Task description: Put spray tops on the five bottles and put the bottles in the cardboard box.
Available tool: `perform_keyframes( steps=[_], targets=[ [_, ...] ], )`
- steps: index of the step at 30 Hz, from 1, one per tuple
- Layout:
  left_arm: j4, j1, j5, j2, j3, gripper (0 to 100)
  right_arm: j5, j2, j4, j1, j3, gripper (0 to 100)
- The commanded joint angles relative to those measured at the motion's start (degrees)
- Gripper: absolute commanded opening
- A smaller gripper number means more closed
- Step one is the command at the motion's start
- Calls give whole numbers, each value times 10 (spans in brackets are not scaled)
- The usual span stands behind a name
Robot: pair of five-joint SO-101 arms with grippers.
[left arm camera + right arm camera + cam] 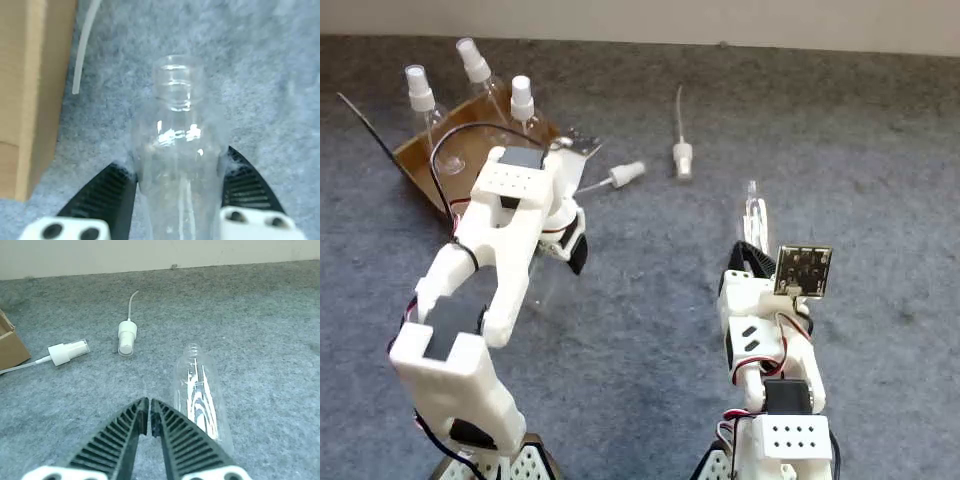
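Note:
A clear bottle (175,150) with a bare, open neck sits between the fingers of my left gripper (175,162), which is shut on its body beside the cardboard box (25,100). In the high view the left gripper (575,240) is just in front of the box (430,165). Three bottles with white spray tops (470,70) stand in the box. Another topless bottle (200,390) lies on the carpet right beside my right gripper (148,407), which is shut and empty. Two loose spray tops (67,351) (127,337) lie beyond it.
Grey carpet covers the whole work area, and a pale wall runs along the far edge. In the high view the loose spray tops (628,173) (682,160) lie between the two arms. The lying bottle (755,212) is ahead of the right gripper (750,250).

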Motion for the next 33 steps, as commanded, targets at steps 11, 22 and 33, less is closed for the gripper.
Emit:
perform_keyframes(
  steps=[11,22,33],
  targets=[
    [83,72,-3,-225,2,108,-2,-6,-15,-29,0,5],
    [39,70,-2,-485,159,108,-2,-6,-13,-29,0,6],
    [-196,68,144,-625,403,108,26,-1,112,-29,-82,7]
  ],
)
